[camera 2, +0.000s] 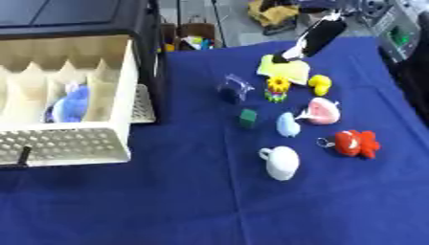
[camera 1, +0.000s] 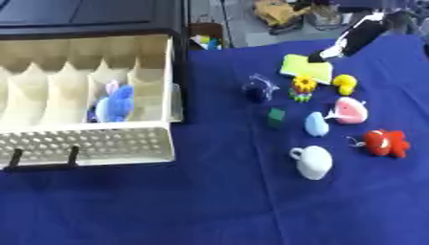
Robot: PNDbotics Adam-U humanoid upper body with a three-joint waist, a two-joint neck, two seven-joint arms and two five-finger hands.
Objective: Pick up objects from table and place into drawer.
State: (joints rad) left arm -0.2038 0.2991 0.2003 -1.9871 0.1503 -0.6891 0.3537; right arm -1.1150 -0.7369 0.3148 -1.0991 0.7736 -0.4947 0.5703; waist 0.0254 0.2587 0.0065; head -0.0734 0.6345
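The cream drawer [camera 1: 100,143] stands pulled out at the left, split by dividers, with a blue plush toy [camera 1: 115,104] in one slot. On the blue cloth to its right lie a yellow-green flat pad [camera 1: 303,69], a yellow duck [camera 1: 344,84], a flower toy [camera 1: 303,88], a clear and dark blue thing [camera 1: 260,89], a green cube [camera 1: 276,116], a light blue piece [camera 1: 316,124], a pink and white toy [camera 1: 350,111], a red toy [camera 1: 387,142] and a white cup [camera 1: 313,161]. My right hand [camera 1: 328,53] comes down from the upper right and meets the pad's far edge.
The black cabinet [camera 1: 92,16] sits above the drawer. A black handle [camera 1: 42,163] sticks out from the drawer's perforated front. Cluttered items [camera 1: 281,12] lie beyond the table's far edge. Bare blue cloth [camera 1: 209,210] fills the front of the table.
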